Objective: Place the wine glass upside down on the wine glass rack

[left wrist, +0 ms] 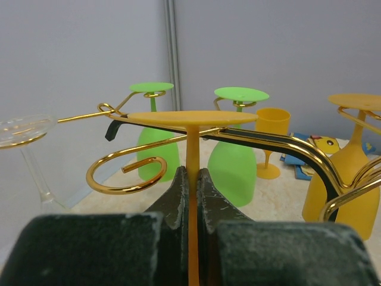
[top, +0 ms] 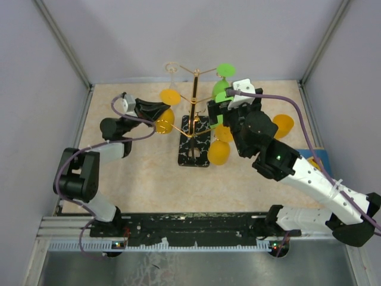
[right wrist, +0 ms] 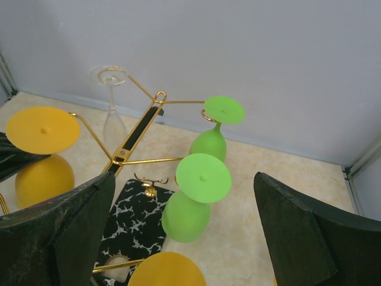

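Observation:
The wine glass rack (top: 195, 98) is a gold wire stand on a black veined base (top: 191, 156) at the table's middle. My left gripper (left wrist: 191, 174) is shut on the stem of an orange wine glass (left wrist: 191, 118), held upside down with its foot above a curled gold arm (left wrist: 122, 173). In the top view this gripper (top: 156, 114) is just left of the rack. My right gripper (right wrist: 183, 179) is open and empty above a hanging green glass (right wrist: 186, 214); in the top view it (top: 225, 112) is right of the pole.
A second green glass (right wrist: 223, 110), a clear glass (right wrist: 110, 77) and another orange glass (top: 218, 152) hang upside down on the rack. An upright orange glass (top: 283, 125) stands on the table at the right, near a blue object (top: 319, 158). Grey walls enclose the table.

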You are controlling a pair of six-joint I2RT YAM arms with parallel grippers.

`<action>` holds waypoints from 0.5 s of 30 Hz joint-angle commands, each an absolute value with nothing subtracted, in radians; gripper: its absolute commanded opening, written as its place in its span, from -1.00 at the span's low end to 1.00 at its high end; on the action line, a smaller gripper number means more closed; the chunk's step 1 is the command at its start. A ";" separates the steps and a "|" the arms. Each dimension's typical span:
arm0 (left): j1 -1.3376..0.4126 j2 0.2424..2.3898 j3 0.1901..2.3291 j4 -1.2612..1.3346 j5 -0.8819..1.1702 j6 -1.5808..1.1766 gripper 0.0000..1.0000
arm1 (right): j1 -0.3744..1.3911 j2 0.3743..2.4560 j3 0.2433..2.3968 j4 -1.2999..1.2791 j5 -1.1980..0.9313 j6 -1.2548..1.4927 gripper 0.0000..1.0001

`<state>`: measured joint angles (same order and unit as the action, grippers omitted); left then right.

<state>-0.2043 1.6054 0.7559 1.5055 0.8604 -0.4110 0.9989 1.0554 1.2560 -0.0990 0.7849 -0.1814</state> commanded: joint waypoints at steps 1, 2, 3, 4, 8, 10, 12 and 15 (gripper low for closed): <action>-0.224 1.671 0.802 1.598 0.883 -0.451 -1.00 | 0.991 1.039 1.259 -0.065 0.796 -0.200 0.99; -0.229 1.683 0.806 1.600 0.884 -0.452 -1.00 | 0.991 1.040 1.261 -0.063 0.796 -0.202 0.99; -0.234 1.695 0.810 1.600 0.886 -0.450 -1.00 | 0.990 1.040 1.261 -0.061 0.796 -0.206 0.99; -0.240 1.703 0.812 1.601 0.886 -0.450 -1.00 | 0.990 1.039 1.261 -0.060 0.796 -0.207 0.99; -0.256 1.724 0.804 1.619 0.862 -0.438 -1.00 | 0.986 1.042 1.262 -0.058 0.797 -0.210 0.99; -0.258 1.735 0.802 1.641 0.846 -0.439 -1.00 | 0.985 1.044 1.264 -0.062 0.796 -0.213 0.99; -0.258 1.752 0.808 1.669 0.827 -0.449 -1.00 | 0.985 1.047 1.266 -0.065 0.796 -0.216 0.99; -0.258 1.780 0.824 1.704 0.799 -0.470 -1.00 | 0.985 1.046 1.269 -0.064 0.798 -0.217 0.99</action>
